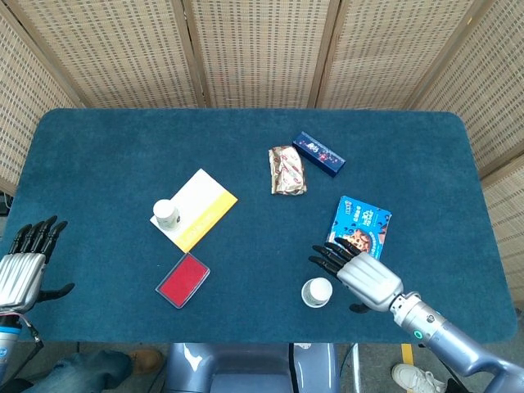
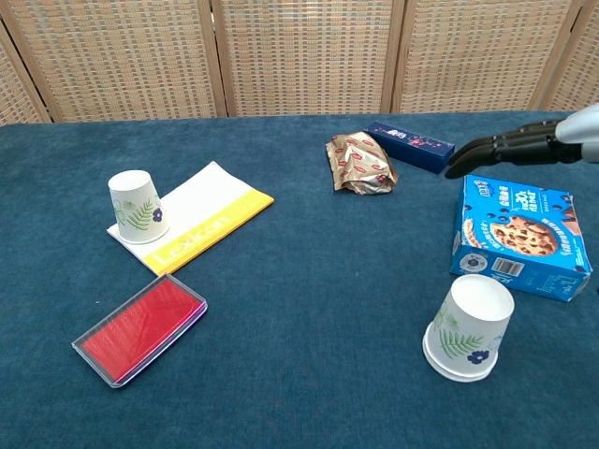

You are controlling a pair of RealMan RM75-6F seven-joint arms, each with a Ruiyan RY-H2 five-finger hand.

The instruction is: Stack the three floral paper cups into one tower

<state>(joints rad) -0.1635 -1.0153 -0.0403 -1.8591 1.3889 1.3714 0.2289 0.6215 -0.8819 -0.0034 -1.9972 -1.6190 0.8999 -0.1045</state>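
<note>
Two floral paper cups (image 2: 468, 327) stand nested upside down near the table's front right, also seen as a white disc, the nested cups (image 1: 316, 291), in the head view. A third floral cup (image 2: 137, 207) stands upside down on the booklet's left corner, and the head view shows this cup (image 1: 166, 214) too. My right hand (image 1: 364, 277) hovers just right of the nested pair, fingers spread and straight, holding nothing; the chest view catches this right hand (image 2: 524, 145) above the cookie box. My left hand (image 1: 24, 262) hangs off the table's left front edge, fingers apart and empty.
A blue cookie box (image 2: 519, 238) lies just behind the nested cups. Further back are a gold foil packet (image 2: 359, 163) and a dark blue box (image 2: 410, 146). A white and yellow booklet (image 2: 201, 220) and a red case (image 2: 140, 329) lie on the left.
</note>
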